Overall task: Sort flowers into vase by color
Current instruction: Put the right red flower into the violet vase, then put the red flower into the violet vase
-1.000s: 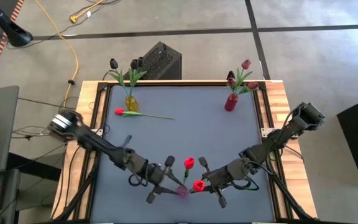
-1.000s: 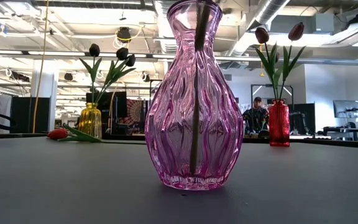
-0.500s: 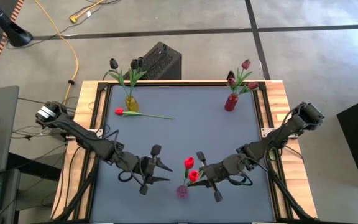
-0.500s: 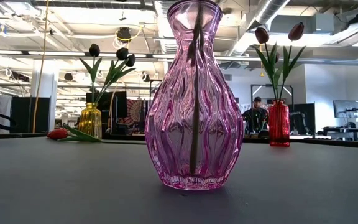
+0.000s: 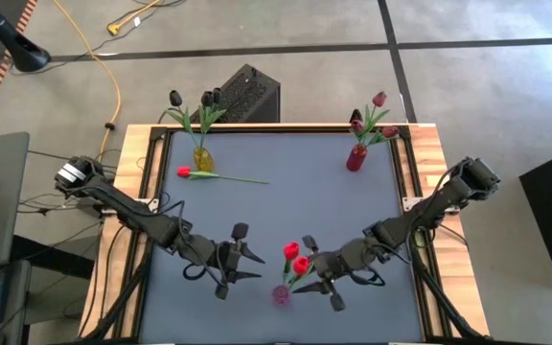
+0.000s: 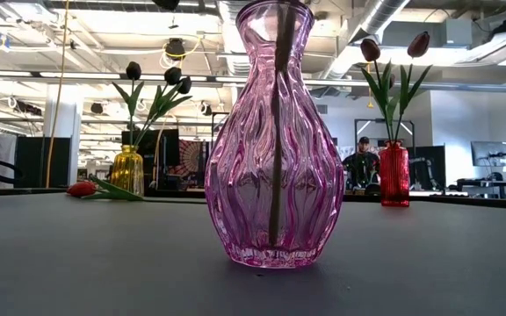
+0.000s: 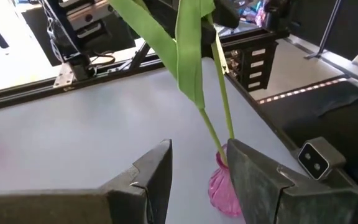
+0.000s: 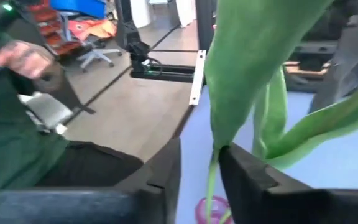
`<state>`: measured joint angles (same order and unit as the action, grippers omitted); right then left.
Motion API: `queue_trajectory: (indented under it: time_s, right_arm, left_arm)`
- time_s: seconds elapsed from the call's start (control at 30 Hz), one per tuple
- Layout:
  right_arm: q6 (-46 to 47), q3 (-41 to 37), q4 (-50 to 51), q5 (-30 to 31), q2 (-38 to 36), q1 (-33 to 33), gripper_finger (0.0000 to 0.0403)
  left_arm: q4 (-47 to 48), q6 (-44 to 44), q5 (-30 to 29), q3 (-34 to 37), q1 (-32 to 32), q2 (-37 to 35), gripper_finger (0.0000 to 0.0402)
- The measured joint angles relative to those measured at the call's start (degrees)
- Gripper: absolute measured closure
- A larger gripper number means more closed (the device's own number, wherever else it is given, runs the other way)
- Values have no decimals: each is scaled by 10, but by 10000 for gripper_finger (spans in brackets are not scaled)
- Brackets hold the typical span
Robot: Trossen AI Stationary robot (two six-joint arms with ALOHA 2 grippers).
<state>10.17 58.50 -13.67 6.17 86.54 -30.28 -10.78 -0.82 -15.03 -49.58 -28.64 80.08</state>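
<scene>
A pink ribbed glass vase (image 6: 275, 140) with wavy vertical ridges stands near the front edge of the dark grey tabletop (image 5: 286, 192), whose rim is pale wood. Two bright red tulips (image 5: 296, 258) on green stems rise from it. At the back left corner a yellow vase (image 5: 202, 158) holds near-black tulips (image 5: 209, 97); at the back right a red vase (image 5: 356, 158) holds dark crimson tulips (image 5: 371, 115). One red tulip (image 5: 184, 172) lies beside the yellow vase. Both arms are black.
</scene>
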Motion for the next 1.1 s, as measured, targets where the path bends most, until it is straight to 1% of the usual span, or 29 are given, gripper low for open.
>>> queue_trajectory:
  time_s: [0.2, 0.33, 0.53, 0.8, 1.0, 1.1]
  right_arm:
    - [21, 0, 26, -53, 0, 10, 195]
    - [20, 0, 66, -66, -3, 13, 165]
    - [20, 6, 140, -66, -7, 17, 159]
    - [48, 79, 325, -65, -8, 27, 159]
    - [58, 143, 481, -65, -8, 27, 159]
    - [63, 161, 522, -63, -8, 27, 159]
  left_arm:
    - [18, 1, -7, 0, 0, 0, 258]
    - [26, 4, -9, 0, 0, 0, 258]
    - [30, 4, -20, 0, 0, 0, 258]
    - [43, 8, -26, 0, 2, 0, 258]
    - [113, 45, -79, 0, 25, 0, 258]
    - [154, 67, -84, 0, 52, 0, 258]
